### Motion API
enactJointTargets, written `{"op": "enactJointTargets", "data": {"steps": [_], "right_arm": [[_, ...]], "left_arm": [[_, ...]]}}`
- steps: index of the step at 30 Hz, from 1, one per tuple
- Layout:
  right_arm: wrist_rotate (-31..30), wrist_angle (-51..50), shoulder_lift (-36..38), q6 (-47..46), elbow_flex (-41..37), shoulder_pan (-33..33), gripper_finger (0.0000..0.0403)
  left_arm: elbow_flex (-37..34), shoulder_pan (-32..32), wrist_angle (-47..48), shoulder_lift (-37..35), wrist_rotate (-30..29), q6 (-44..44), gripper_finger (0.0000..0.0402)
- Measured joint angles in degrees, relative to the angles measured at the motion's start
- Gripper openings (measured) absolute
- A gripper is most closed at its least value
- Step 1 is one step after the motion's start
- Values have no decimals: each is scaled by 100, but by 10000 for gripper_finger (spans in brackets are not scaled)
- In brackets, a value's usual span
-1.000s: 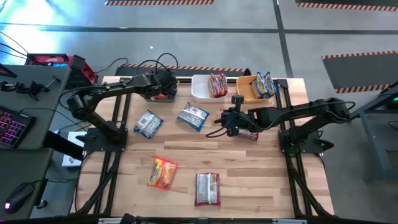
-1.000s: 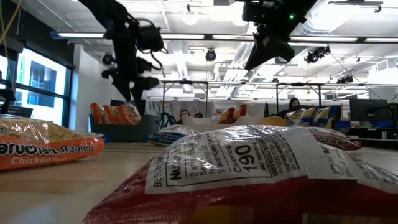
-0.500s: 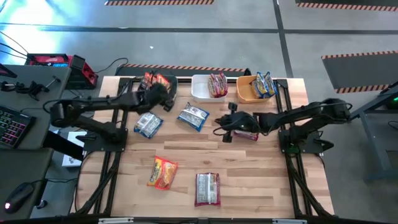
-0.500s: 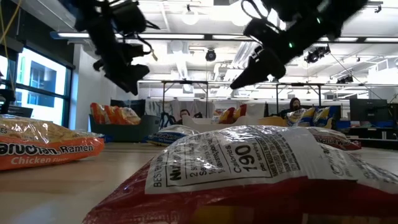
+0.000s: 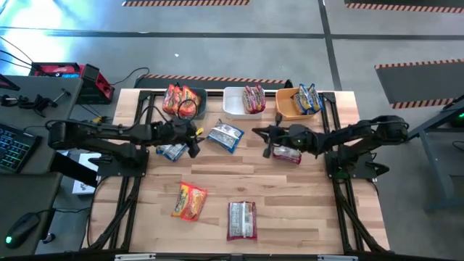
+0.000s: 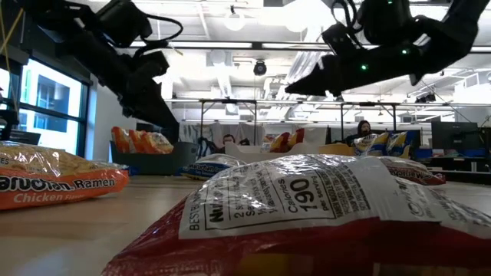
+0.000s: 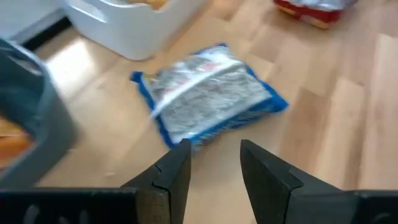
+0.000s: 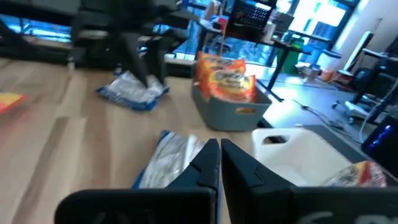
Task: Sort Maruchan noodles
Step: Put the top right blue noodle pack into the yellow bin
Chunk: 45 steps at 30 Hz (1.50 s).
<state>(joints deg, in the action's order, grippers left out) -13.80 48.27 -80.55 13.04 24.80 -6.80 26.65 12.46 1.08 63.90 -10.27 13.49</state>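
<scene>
Between both grippers, one blue-edged packet (image 5: pixel 225 135) lies on bare wood.

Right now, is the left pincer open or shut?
Open and empty. The left pincer shows a clear gap between its fingers, with the blue-edged noodle packet lying flat on the table just ahead of them.

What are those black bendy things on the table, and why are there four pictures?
They are two robot arms, each ending in a two-finger gripper. One camera looks down from above, one sits at table height, and one rides on each wrist. The left gripper is open beside a blue-edged noodle packet and holds nothing. The right gripper, fingers almost together, holds nothing either. More packets lie loose on the wooden table. Along the far edge stand a dark bin, a white bin and an orange bin with sorted packets inside.
</scene>
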Motion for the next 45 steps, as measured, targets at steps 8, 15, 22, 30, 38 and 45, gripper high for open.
{"op": "enactJointTargets", "data": {"steps": [8,15,22,30,38,45], "right_arm": [[863,-1018,7,-397,361,-448,0],[957,-1162,7,-372,397,-460,0],[956,-1253,7,-427,402,-428,0],[978,-1249,7,-510,402,-405,0],[978,-1209,4,-510,404,-405,0],[976,-1229,4,-512,404,-405,0]], "left_arm": [[0,-375,-95,460,92,289,155],[43,-500,-963,1397,-455,46,215],[482,-412,-1004,2263,-1007,-1051,245],[788,-380,-995,3002,-1210,-2534,246],[991,-238,-1038,3285,-968,-2965,211],[1036,-145,-843,3234,-498,-3207,98]]}}
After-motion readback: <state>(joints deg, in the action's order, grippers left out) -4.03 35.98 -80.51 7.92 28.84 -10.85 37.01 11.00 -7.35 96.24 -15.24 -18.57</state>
